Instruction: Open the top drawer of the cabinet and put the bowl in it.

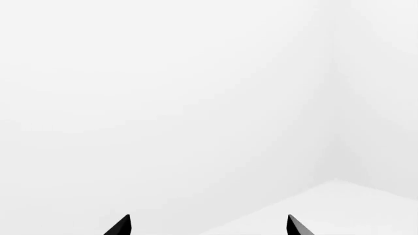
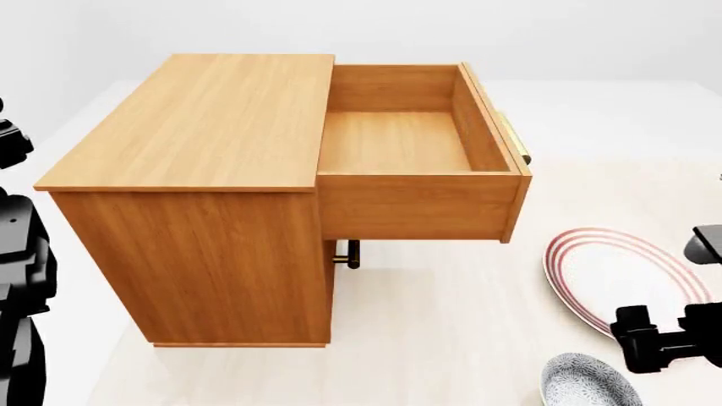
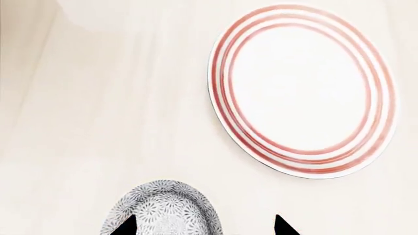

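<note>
The cabinet (image 2: 215,211) stands at the left of the head view. Its top drawer (image 2: 395,139) is pulled far out to the right, its plain wood inside bare, with the brass handle (image 2: 516,144) on its front. The speckled blue-grey bowl (image 2: 589,382) sits on the floor at the lower right. My right gripper (image 2: 634,338) hovers just above it, open. In the right wrist view one fingertip (image 3: 127,226) lies over the bowl (image 3: 163,208) and the other is off its rim; the right gripper (image 3: 203,226) holds nothing. My left gripper (image 1: 207,226) is open and faces only white wall.
A flat white plate with red rings (image 2: 620,283) lies on the floor beside the bowl, right of the drawer, also in the right wrist view (image 3: 304,90). A lower drawer's handle (image 2: 347,254) shows beneath the open drawer. My left arm (image 2: 17,254) hangs at the cabinet's left.
</note>
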